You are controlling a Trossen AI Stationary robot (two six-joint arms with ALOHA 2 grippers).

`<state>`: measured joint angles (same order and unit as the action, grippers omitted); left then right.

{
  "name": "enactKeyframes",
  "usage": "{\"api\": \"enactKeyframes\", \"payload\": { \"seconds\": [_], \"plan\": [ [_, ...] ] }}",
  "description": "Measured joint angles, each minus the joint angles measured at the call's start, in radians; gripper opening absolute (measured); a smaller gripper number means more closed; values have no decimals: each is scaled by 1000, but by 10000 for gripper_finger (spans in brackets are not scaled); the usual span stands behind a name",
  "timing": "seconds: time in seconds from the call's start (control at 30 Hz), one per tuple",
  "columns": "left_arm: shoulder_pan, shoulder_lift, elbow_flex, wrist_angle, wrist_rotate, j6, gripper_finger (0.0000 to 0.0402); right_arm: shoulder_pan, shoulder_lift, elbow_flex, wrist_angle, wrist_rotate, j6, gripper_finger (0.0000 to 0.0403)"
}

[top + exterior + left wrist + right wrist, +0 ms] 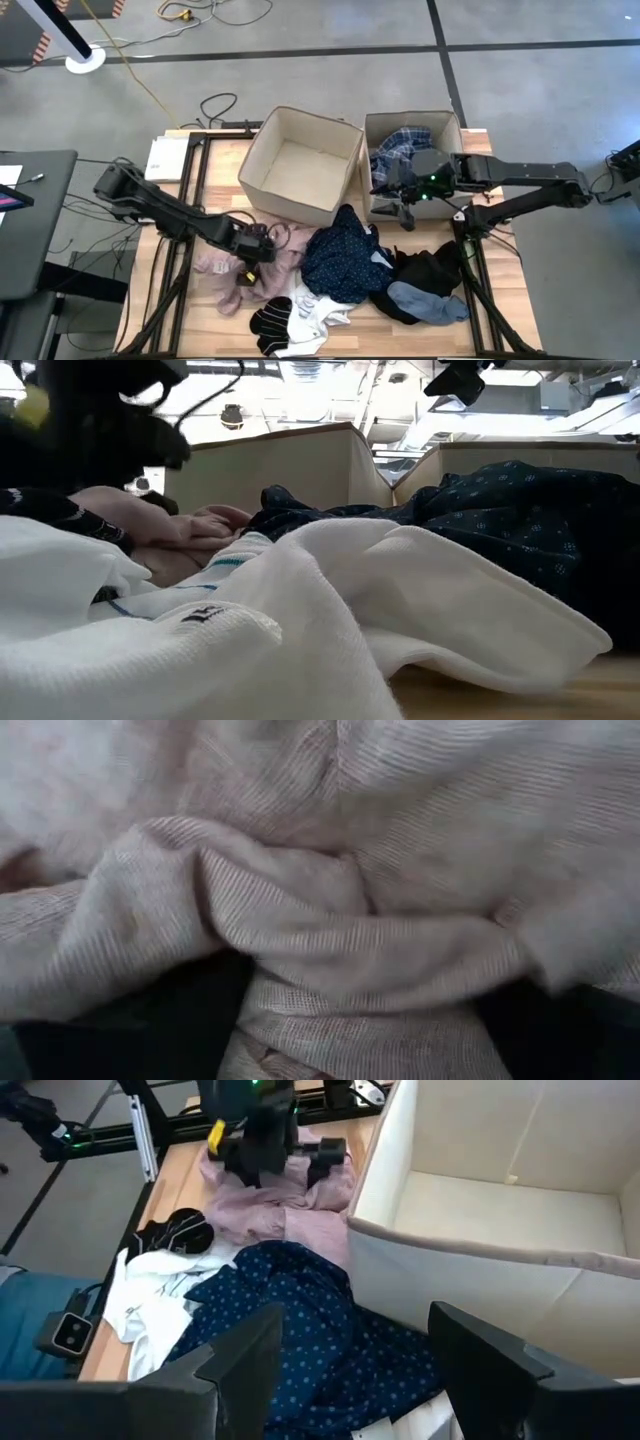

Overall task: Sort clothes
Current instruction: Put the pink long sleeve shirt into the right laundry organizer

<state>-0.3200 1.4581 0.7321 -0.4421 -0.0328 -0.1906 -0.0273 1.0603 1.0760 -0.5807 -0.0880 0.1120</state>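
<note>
We judge the left gripper (258, 248) is mid-grab, pressed into the pink top (225, 268), grip unclear; next lift it binward, while the right gripper (350, 1370) hangs open by the bins.

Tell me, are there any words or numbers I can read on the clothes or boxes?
None can be read.
White cloth: a small dark mark, too blurred to read.
Boxes: plain, no writing.
Pink top: no print where the left claw meets it.
</note>
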Motion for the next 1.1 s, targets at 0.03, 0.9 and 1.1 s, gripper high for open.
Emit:
{"api": "enactKeyframes", "payload": {
  "seconds": [0.03,0.9,1.1],
  "plan": [
    [0,29,2,8,-15,-1,362,5,0,0,0,9,0,272],
    [-18,-202,59,-26,-143,132,42,63,0,0,18,38,-5,272],
    [-17,-426,125,-35,-232,189,42,124,0,0,75,38,-29,272]
  ]
}}
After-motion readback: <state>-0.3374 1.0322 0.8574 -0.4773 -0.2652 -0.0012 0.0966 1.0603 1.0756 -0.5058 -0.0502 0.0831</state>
